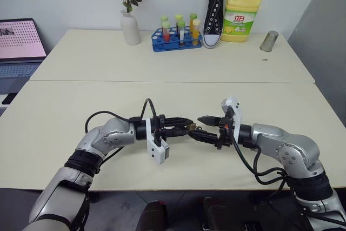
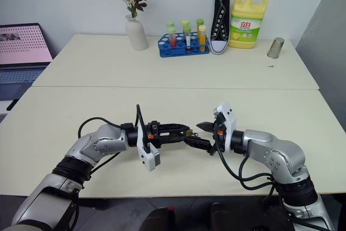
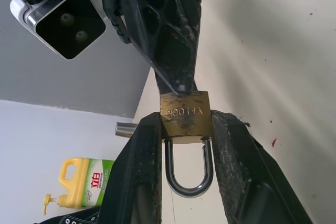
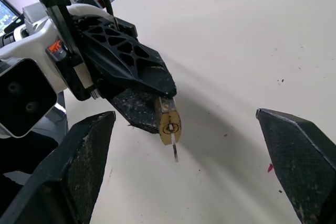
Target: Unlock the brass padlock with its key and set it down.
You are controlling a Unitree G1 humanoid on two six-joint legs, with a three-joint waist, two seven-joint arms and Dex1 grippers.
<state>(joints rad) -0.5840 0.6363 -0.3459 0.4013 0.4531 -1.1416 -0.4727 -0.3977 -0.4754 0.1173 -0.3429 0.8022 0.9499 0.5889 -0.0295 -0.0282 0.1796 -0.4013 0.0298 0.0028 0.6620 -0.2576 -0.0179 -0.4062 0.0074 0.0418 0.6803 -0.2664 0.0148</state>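
Padlock [image 3: 185, 117] is clenched in left gripper [image 1: 186, 127] jaws (shackle shut); right gripper [image 1: 208, 127] jaws released, near front edge of the surface [image 1: 162, 52].

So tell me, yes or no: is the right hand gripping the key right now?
No. The right hand is wide open, its fingers apart on either side of the brass padlock that the left hand holds.

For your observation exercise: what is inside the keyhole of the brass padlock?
A thin metal key sticks out of the keyhole on the end of the brass padlock, which the left pincer holds. The part of the key inside the lock body is hidden.
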